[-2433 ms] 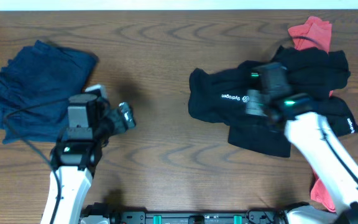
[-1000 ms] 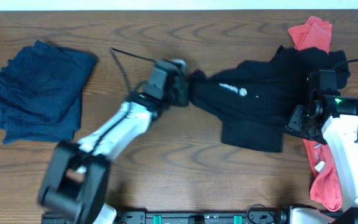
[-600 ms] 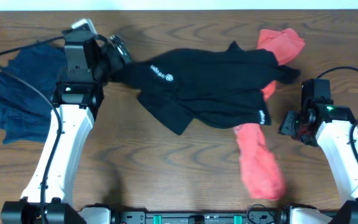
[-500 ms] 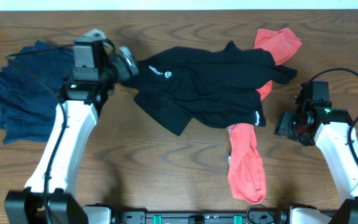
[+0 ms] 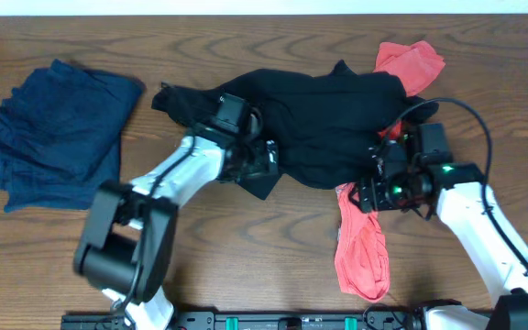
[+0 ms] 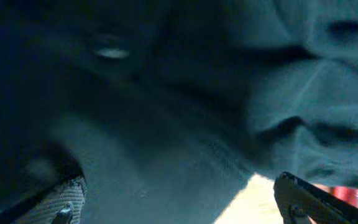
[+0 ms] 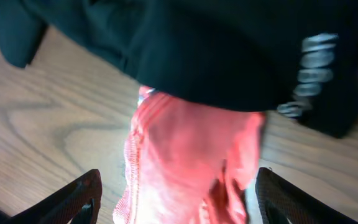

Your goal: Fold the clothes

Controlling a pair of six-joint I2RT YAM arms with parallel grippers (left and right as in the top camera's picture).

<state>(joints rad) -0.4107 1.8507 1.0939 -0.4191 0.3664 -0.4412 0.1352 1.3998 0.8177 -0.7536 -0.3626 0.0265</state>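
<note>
A black garment (image 5: 328,119) lies crumpled across the middle back of the table. A coral-red garment (image 5: 360,252) runs out from under its right side toward the front, and another coral part (image 5: 412,60) shows at the back right. My left gripper (image 5: 262,158) is open, low over the black garment's front left flap. In the left wrist view black cloth (image 6: 166,93) fills the frame between the spread jaws (image 6: 179,208). My right gripper (image 5: 371,188) is open over the coral garment (image 7: 191,149), just below the black hem (image 7: 216,56), with jaws (image 7: 179,205) wide apart.
A pile of folded dark blue clothes (image 5: 58,133) sits at the far left. Bare wood table (image 5: 246,266) lies in front of the garments. Cables loop from both arms.
My left gripper has moved from the black garment's left edge right and down to its front left flap. My right gripper has moved left onto the coral garment. The black garment's logo still shows in the right wrist view.
</note>
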